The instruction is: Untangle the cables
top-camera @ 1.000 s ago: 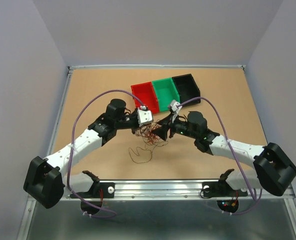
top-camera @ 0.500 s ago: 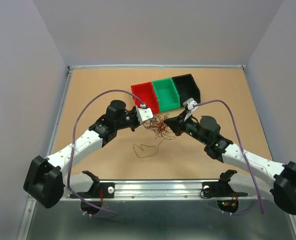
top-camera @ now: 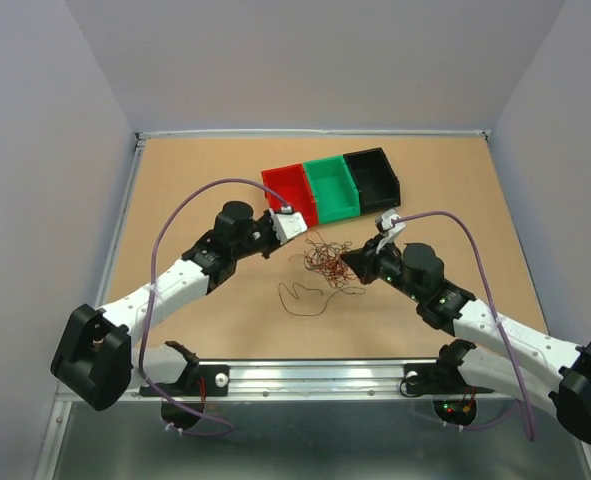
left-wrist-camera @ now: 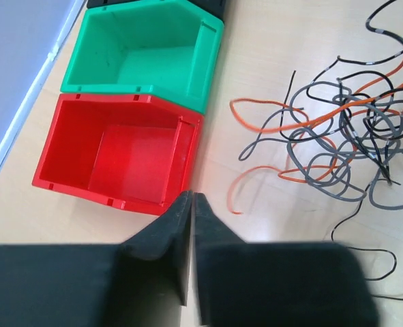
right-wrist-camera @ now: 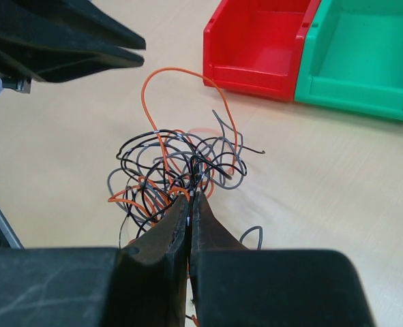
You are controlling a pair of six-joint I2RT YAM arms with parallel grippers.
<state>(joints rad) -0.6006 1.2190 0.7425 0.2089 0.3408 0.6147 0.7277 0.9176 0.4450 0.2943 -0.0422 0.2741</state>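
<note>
Drawing back rightward, the right hand (right-wrist-camera: 190, 199) is pinching strands of the small tangle of thin curly orange-and-black wires (top-camera: 323, 259) lying on the tan desk (top-camera: 205, 180), while the left hand (left-wrist-camera: 191, 199) is opening with nothing in it, probably needing an opposing loop to pull

The cables (right-wrist-camera: 174, 170) at the tips of the right gripper (right-wrist-camera: 191, 196)'s black fingers (right-wrist-camera: 161, 238) are a mix of 3 colours: orange, black and grey. Ahead of the left gripper (left-wrist-camera: 189, 199)'s black fingers (left-wrist-camera: 166, 235) are a glossy red bin (left-wrist-camera: 181, 157) and a green bin (left-wrist-camera: 202, 65); the third bin (top-camera: 387, 170) is black. The table (top-camera: 195, 170) is plain tan.
</note>
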